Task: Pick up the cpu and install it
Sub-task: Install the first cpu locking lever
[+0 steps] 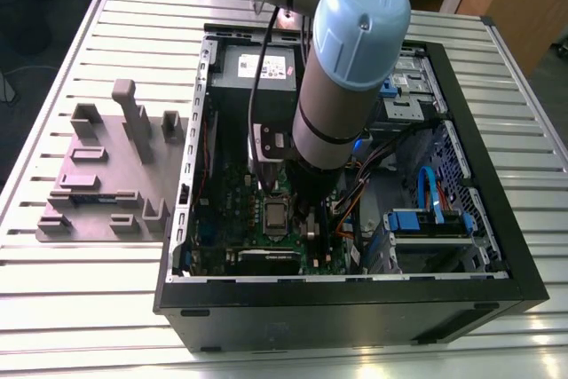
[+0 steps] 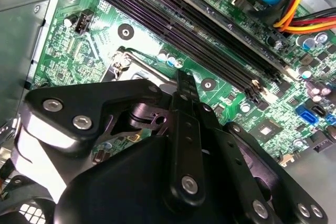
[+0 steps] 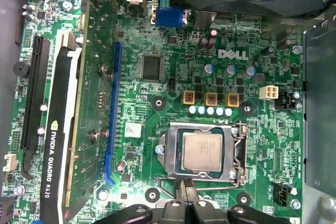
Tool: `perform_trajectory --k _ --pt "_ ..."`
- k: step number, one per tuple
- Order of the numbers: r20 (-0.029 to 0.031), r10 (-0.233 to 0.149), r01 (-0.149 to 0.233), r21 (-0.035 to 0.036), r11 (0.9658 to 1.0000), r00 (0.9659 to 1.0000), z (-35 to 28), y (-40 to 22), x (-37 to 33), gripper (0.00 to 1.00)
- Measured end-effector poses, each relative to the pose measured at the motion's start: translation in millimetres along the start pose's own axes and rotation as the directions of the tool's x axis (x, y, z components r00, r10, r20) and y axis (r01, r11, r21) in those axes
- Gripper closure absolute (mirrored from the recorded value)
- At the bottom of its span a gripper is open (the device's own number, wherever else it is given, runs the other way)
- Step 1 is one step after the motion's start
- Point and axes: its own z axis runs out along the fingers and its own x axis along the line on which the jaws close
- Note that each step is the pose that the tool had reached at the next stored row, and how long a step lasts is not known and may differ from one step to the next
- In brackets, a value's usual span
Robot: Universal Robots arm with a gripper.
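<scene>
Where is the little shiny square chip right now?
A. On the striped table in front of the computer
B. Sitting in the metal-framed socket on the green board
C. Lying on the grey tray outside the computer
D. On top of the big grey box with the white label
B. In the first wrist view the cpu lies flat inside the metal-framed socket on the green board.

Computer case [image 1: 355,303] lies open on the desk [image 1: 80,308]. Fixture block [image 1: 111,175] sits at its exterior view's left. The cpu [image 3: 202,150] rests in the socket [image 3: 239,153] on the motherboard [image 3: 173,51].
</scene>
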Motion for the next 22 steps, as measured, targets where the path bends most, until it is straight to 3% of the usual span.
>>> perform_trajectory --k 16,22 --pt "-0.0011 -0.001 0.001 -0.0003 1.0000 1.0000 10.6 0.3 1.9 0.90" --pt "-0.0006 -0.002 0.002 0.0000 1.0000 1.0000 11.7 -2.3 1.9 0.90"
